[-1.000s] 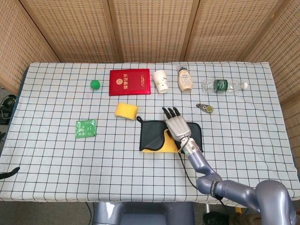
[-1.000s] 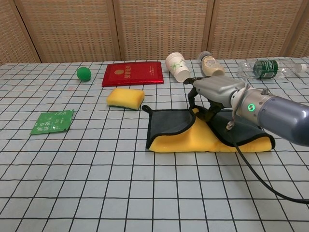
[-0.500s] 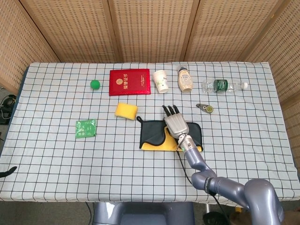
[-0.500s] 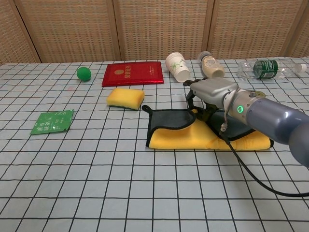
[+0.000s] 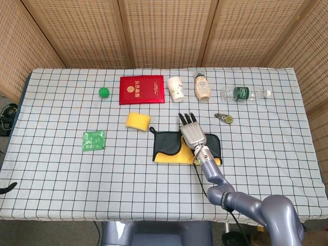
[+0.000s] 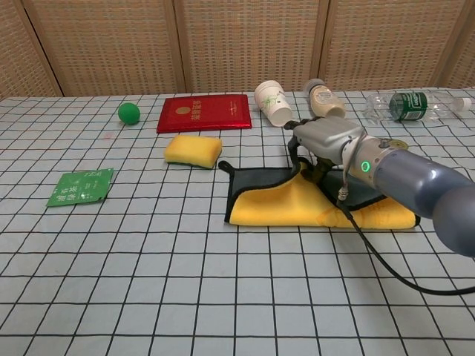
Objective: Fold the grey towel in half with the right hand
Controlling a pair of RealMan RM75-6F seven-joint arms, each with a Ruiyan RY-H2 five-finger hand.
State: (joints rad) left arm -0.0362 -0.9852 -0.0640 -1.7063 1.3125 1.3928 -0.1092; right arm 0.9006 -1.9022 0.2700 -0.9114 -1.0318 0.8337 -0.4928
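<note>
The grey towel (image 5: 170,142) with a yellow underside (image 6: 297,208) lies at the table's middle. Its near part is turned over, so a wide yellow band faces up in the chest view. My right hand (image 5: 192,132) (image 6: 327,140) is over the towel's far middle, fingers curled down onto a raised fold of it, which it grips. Grey cloth (image 6: 260,180) still shows left of the hand and behind it. A dark sliver (image 5: 7,186) at the lower left edge of the head view may be my left hand; its state is hidden.
A yellow sponge (image 6: 193,150) lies just left of the towel. Behind are a red booklet (image 6: 202,112), a tipped paper cup (image 6: 272,101), a lying sauce bottle (image 6: 324,99) and a water bottle (image 6: 412,104). A green ball (image 6: 128,113) and a green packet (image 6: 81,185) lie at left.
My right hand drew the towel's edge toward the far side, and the yellow upturned area widened. The dark sliver at the lower left slid further out of view.
</note>
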